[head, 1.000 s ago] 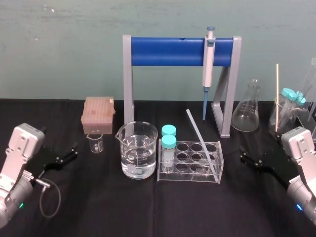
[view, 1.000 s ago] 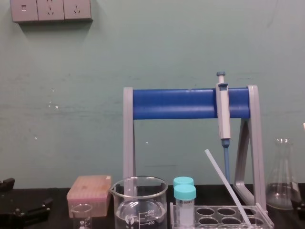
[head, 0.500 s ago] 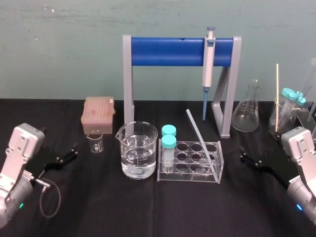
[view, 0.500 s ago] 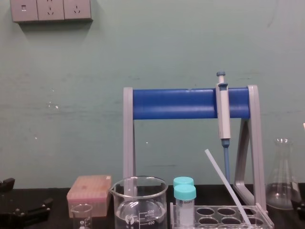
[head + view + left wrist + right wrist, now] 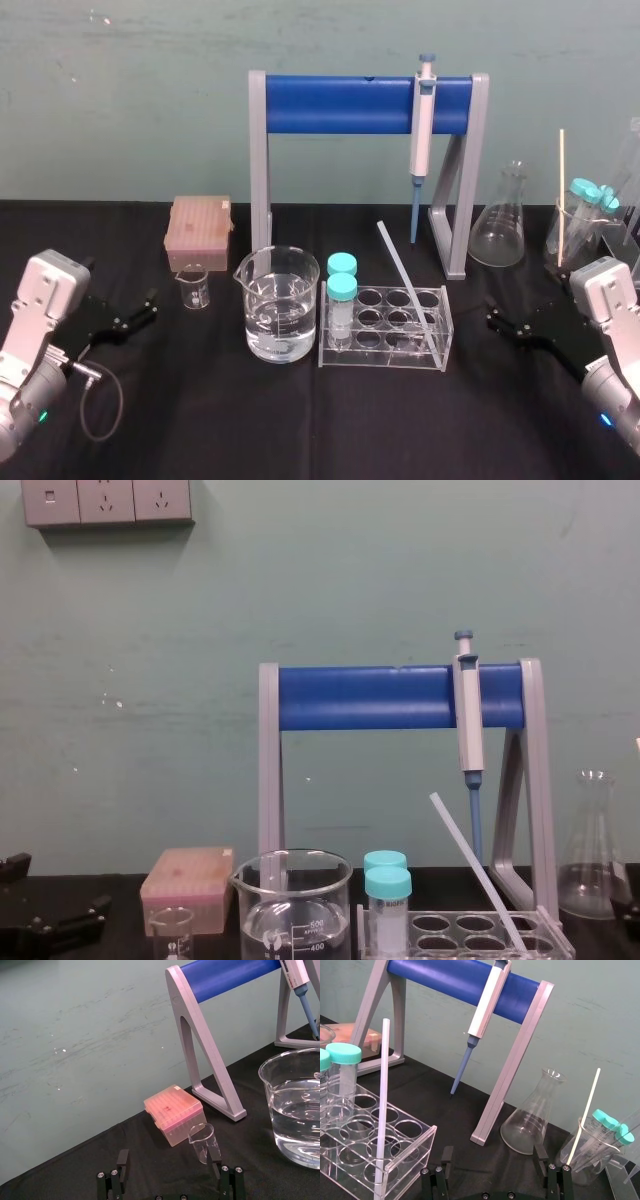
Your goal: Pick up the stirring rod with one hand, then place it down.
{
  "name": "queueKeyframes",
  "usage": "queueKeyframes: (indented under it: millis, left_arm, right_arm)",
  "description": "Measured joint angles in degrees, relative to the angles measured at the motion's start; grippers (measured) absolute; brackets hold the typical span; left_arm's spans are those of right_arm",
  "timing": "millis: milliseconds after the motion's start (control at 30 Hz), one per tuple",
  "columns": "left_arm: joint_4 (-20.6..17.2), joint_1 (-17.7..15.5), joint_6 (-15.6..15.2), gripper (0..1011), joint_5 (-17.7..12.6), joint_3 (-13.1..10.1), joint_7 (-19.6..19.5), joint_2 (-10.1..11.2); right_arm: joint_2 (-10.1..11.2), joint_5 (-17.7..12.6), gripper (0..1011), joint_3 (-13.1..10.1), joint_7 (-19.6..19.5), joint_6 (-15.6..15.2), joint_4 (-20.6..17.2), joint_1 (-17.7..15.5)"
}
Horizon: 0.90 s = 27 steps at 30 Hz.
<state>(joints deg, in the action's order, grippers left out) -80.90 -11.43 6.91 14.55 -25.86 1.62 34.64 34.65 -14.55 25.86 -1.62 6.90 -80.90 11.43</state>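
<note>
Jaws stand apart on both arms. Our right gripper (image 5: pixel 497 320) rests low beside the rack (image 5: pixel 380 358), and our left gripper (image 5: pixel 148 308) is parked far left. The stirring rod (image 5: pixel 405 285) leans in the rack's right end well, which we judge leaves its top free to grasp. The beaker (image 5: pixel 293 905) reads 500 and 400.

head: high, looking down | chest: low, level | wrists: close, low | shared: blue stand (image 5: pixel 340 105)
</note>
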Motion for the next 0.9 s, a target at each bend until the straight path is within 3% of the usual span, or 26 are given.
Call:
queueKeyframes:
  millis: [500, 733, 900]
  left_arm:
    - [0.0, 0.0, 0.0, 1000, 0.0, 0.0, 0.0, 0.0]
    - [0.0, 0.01, 0.0, 1000, 0.0, 0.0, 0.0, 0.0]
    - [0.0, 0.0, 0.0, 1000, 0.0, 0.0, 0.0, 0.0]
  right_arm:
    - [-0.06, 0.19, 1003, -0.31, -0.1, 0.33, 0.0, -0.14]
    - [-0.88, -0.66, 1003, -3.88, -1.36, 5.63, -0.84, -1.88]
    - [-1.04, -1.64, 1003, -4.97, 1.29, 9.66, -1.26, -1.88]
